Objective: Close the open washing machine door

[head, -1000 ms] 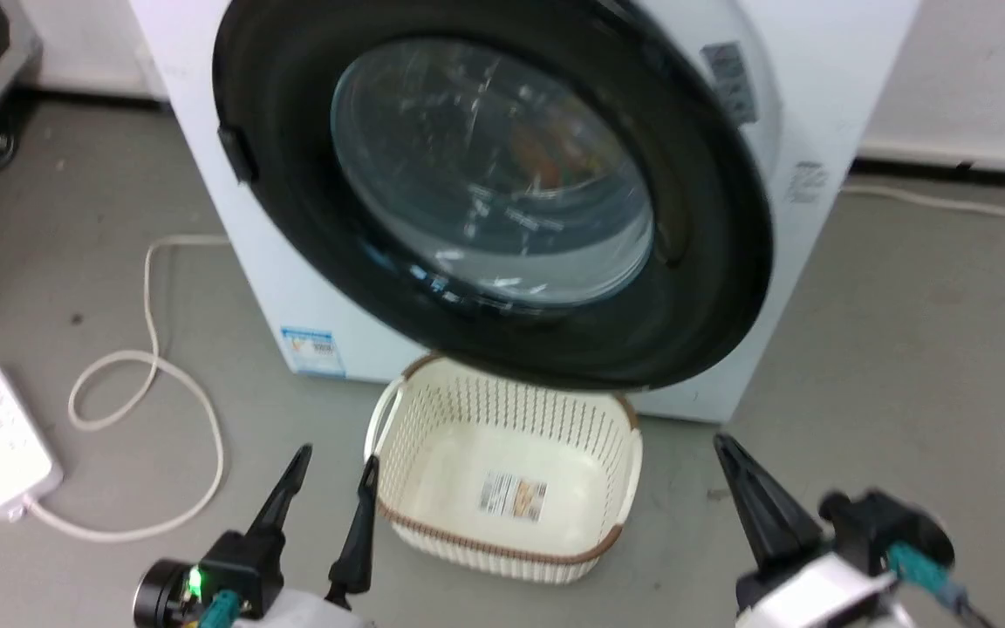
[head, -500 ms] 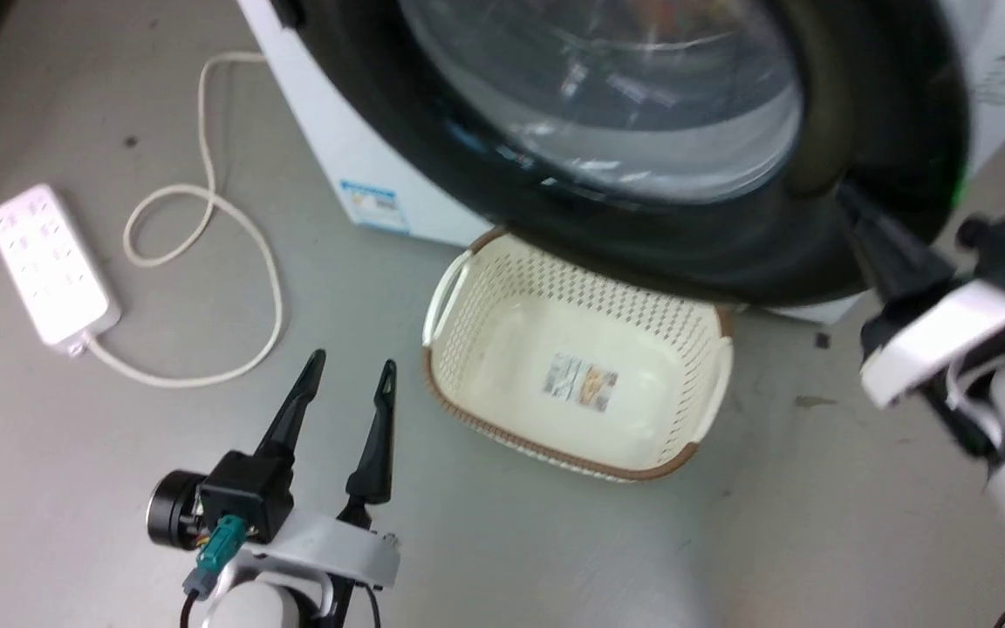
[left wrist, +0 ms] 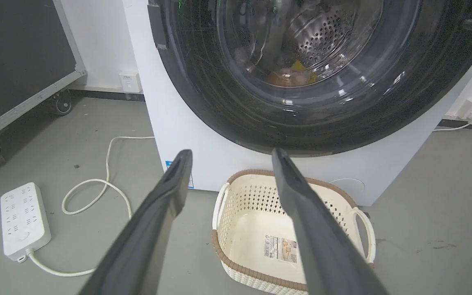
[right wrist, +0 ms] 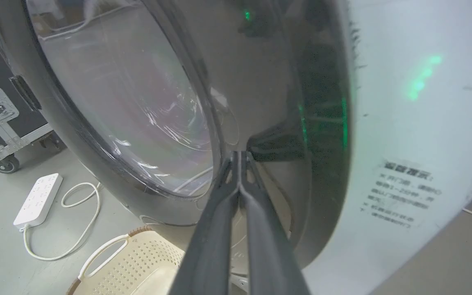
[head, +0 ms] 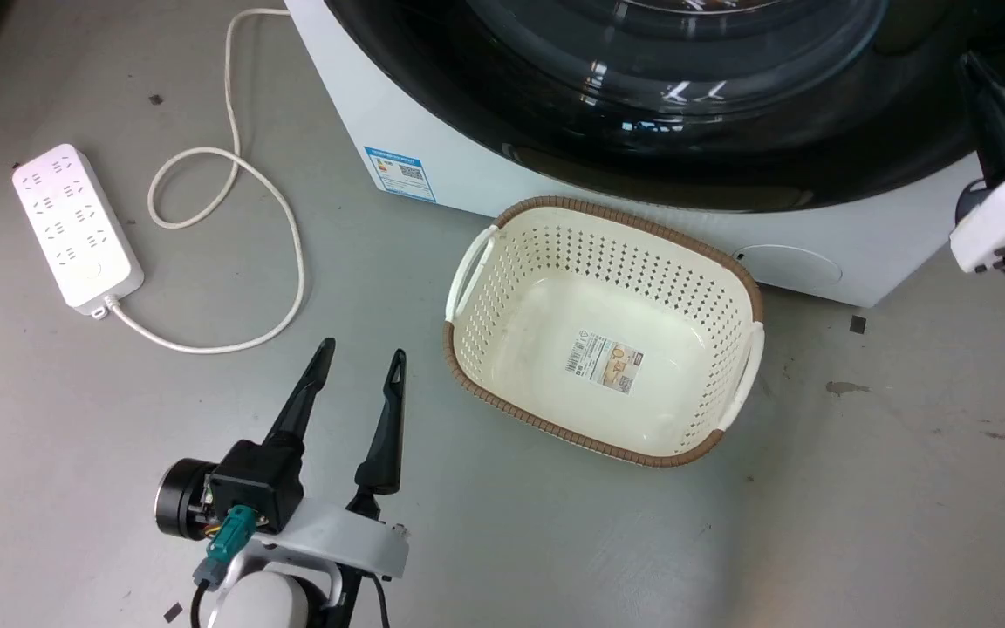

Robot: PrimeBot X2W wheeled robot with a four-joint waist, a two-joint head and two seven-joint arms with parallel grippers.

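The washing machine door [head: 729, 166] has a wide glossy black rim around a clear glass bowl and lies close against the white machine front [head: 363, 113]. In the left wrist view the door [left wrist: 228, 106] looks flush, with the steel drum seen through its glass. My right gripper [head: 974, 65] is shut, fingers pressed together, with its tip [right wrist: 240, 155] touching the door's black rim on the right side. My left gripper [head: 360, 353] hangs open over the floor at the lower left, clear of the door, and holds nothing [left wrist: 232, 152].
A cream laundry basket [head: 607, 209] with a brown rim sits on the floor right under the door. A white power strip [head: 75, 227] and its looped cable [head: 293, 253] lie to the left. A black wheeled case [left wrist: 14, 61] stands at the far left.
The head camera has tilted down and shifted. My right gripper has moved sideways to the door's right rim, and the door has swung in against the machine. The left gripper stays open.
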